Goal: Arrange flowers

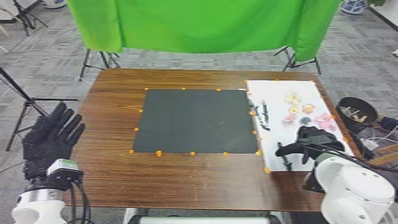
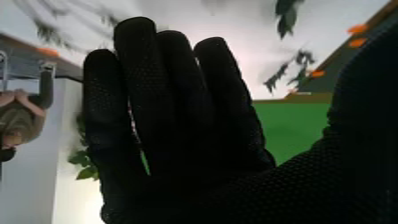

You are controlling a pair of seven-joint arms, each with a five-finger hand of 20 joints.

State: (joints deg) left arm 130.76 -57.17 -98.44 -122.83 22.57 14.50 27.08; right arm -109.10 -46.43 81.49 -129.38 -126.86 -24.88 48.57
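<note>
Off the table's left edge, you have your left hand (image 1: 51, 142) raised palm-out, its fingers straight and spread, holding nothing. Moving right across the brown table (image 1: 107, 180), you find the dark mat (image 1: 195, 120) lying flat, with orange markers (image 1: 159, 153) around its border. Beyond the table hangs a green cloth (image 1: 209, 25). Right of the mat lies your white sheet (image 1: 258, 87), with green stems (image 1: 264, 114) along its left part. The yellow flowers (image 1: 293, 99) sit toward its far end, the pink flowers (image 1: 323, 120) farther right, and a blue-grey flower (image 1: 306, 120) between them and the stems. Over the sheet's near part is your right hand (image 1: 313, 140); in the right wrist view, you see the right hand (image 2: 182, 130) open, its fingers extended and gripping nothing. Past the table's right edge stands a black bin (image 1: 358, 100).
</note>
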